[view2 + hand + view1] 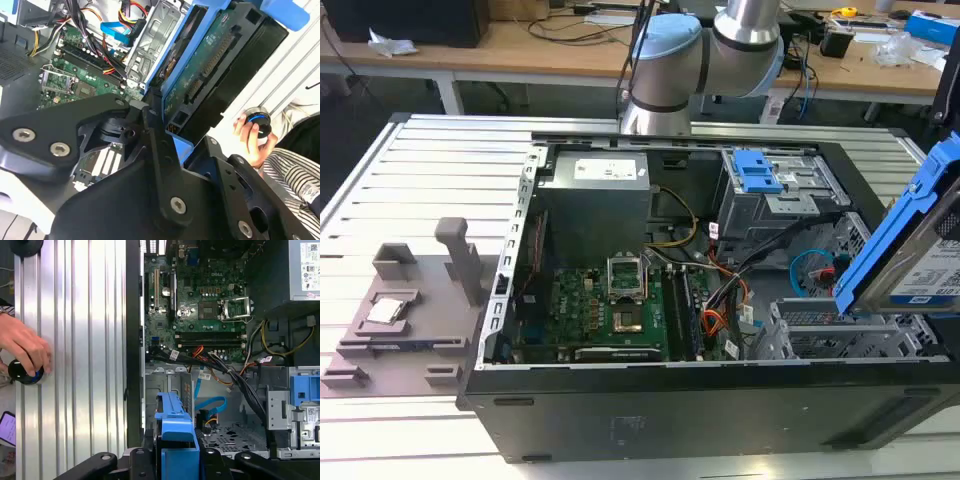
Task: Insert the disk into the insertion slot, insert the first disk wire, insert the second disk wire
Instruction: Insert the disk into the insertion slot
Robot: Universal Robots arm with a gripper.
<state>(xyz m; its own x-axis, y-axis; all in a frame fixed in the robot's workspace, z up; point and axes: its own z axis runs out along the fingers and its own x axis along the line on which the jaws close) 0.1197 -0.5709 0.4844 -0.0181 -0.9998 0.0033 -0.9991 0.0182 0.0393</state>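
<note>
The gripper (172, 137) is clamped on the disk (210, 75), its black fingers pinching the blue plastic carrier. The disk's green circuit-board underside shows in the second wrist view. In the exterior view the disk (920, 250) hangs steeply tilted above the slot (840, 335), not in it. The slot is a low silver cage with perforated walls, at the open case's (620, 420) end toward the exterior view's right. Beyond it lie black and orange cables (215, 360), then the green motherboard (610, 315). The case sits on a ribbed aluminium table (420, 180). A hand (22, 347) at the table's edge holds a round black knob (22, 374). The arm (720, 50), with grey and pale-blue joints, stands past the case's far side.
</note>
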